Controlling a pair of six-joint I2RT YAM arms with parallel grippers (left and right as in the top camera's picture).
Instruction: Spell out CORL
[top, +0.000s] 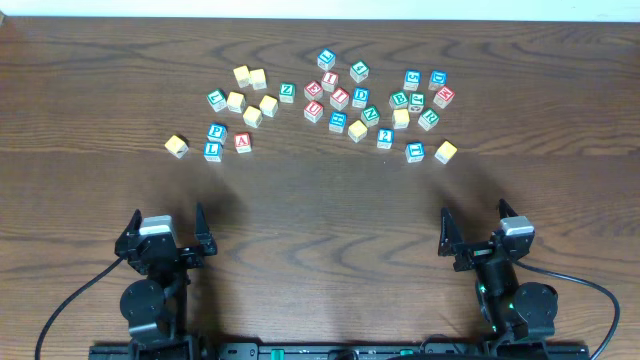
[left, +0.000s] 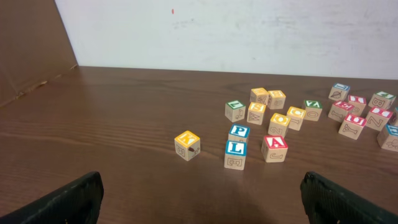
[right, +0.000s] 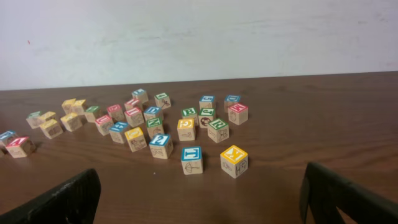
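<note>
The blue L cube (top: 212, 151) (left: 236, 153) lies at the near left of the scatter, beside the blue P cube (top: 217, 132) and the red A cube (top: 243, 142). Two yellow-faced cubes (top: 252, 116) (top: 268, 105) lie just behind them, also in the left wrist view (left: 278, 122) (left: 296, 115); their letters are hard to read. The green R cube (top: 428, 119) (right: 218, 128) lies in the right cluster. My left gripper (top: 168, 220) (left: 200, 202) and right gripper (top: 475, 216) (right: 200, 199) are both open and empty, well short of the cubes.
Several other letter cubes spread across the far half of the wooden table (top: 320, 220). A lone yellow cube (top: 177, 146) sits at the far left. A blue T cube (top: 415, 152) and a yellow cube (top: 446, 151) lie nearest the right gripper. A pale wall (left: 249, 31) stands behind the table.
</note>
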